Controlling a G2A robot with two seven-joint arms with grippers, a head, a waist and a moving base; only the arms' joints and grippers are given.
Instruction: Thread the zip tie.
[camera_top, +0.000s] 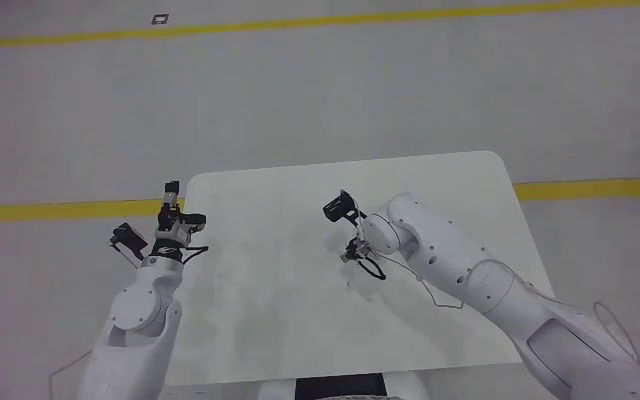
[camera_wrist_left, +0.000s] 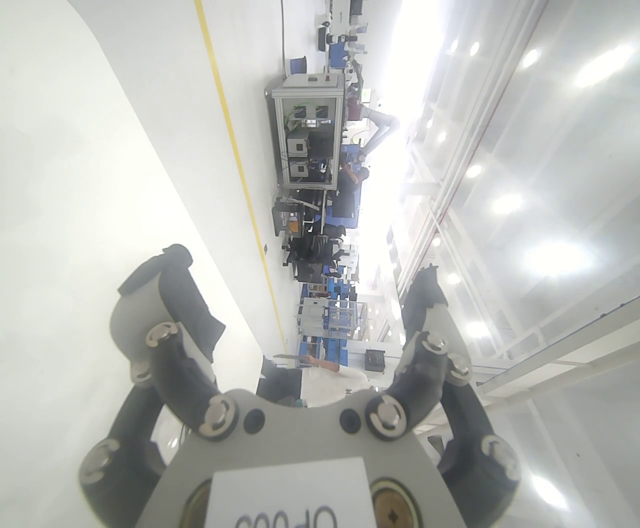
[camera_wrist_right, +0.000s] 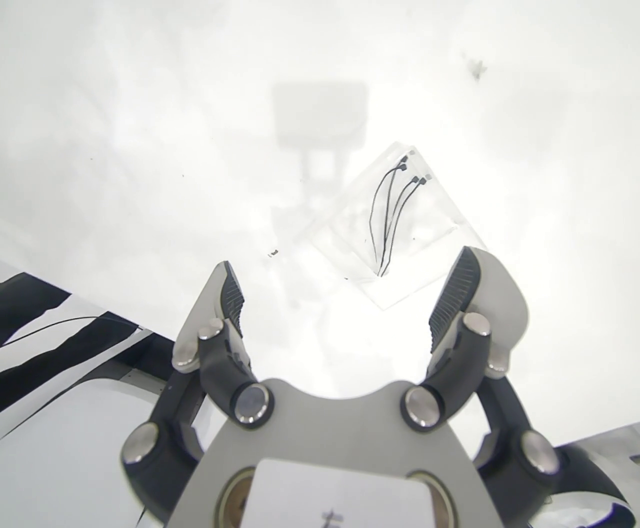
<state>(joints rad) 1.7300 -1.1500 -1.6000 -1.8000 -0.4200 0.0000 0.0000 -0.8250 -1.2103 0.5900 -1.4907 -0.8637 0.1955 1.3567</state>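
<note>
Seemingly four thin black zip ties (camera_wrist_right: 387, 220) are laid side by side on a clear, square-cornered plastic tray (camera_wrist_right: 425, 262). The tray rests on the white bench (camera_top: 270, 300) near its middle, below and just ahead of the right claw (camera_wrist_right: 345, 280). The small square heads are fanned apart at one end, while the tails are gathered almost to a point at the other.

Each tie is judged to be very light, springy and smooth, so it can be expected to flick or slide on the glossy tray when nudged. A hold is best taken on the strap just behind the head, where the ribbed pads (camera_wrist_right: 234, 297) can be closed across the flat faces and the tail is left free for threading. Neighbouring ties are likely to be dragged along if the pinch is placed where the tails meet.

The right claw is held wide open and nothing is gripped in it. The left claw (camera_wrist_left: 300, 270), at the bench's 9 o'clock edge in the top view, is likewise spread wide and empty, pointed away toward the room.
</note>
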